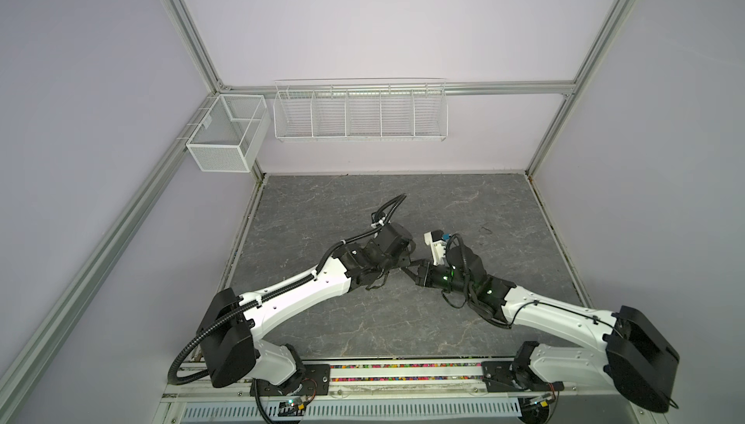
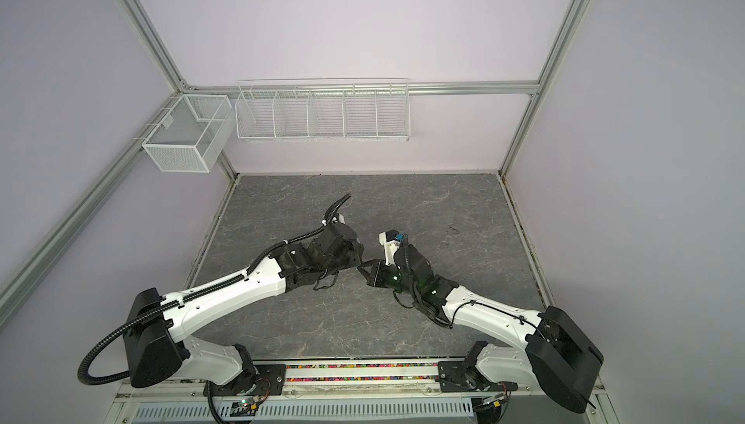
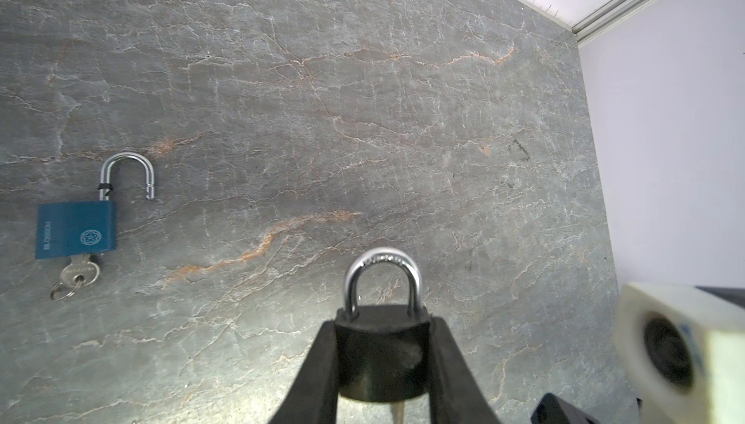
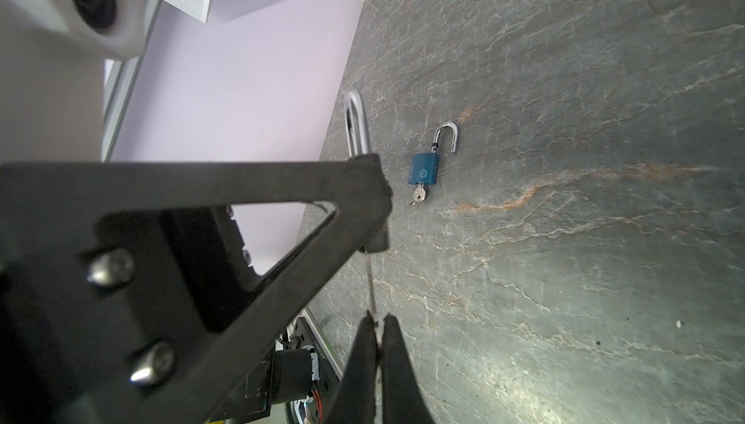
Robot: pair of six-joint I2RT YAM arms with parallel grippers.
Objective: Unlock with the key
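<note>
Mid-table, two grippers meet on one black padlock with its key in.

Nearest me, the right gripper is pinched tight on the key, a thin blade seen edge-on that runs straight into the bottom of the black padlock. The left gripper clamps that lock's body by its two sides. Lock and key share one long axis, with the closed chrome shackle pointing away from the key end. Further off a blue padlock lies flat, its shackle standing open and its own key and ring in the keyway. Bare grey veined table spreads all around to the lilac walls, where white wire baskets hang.
</note>
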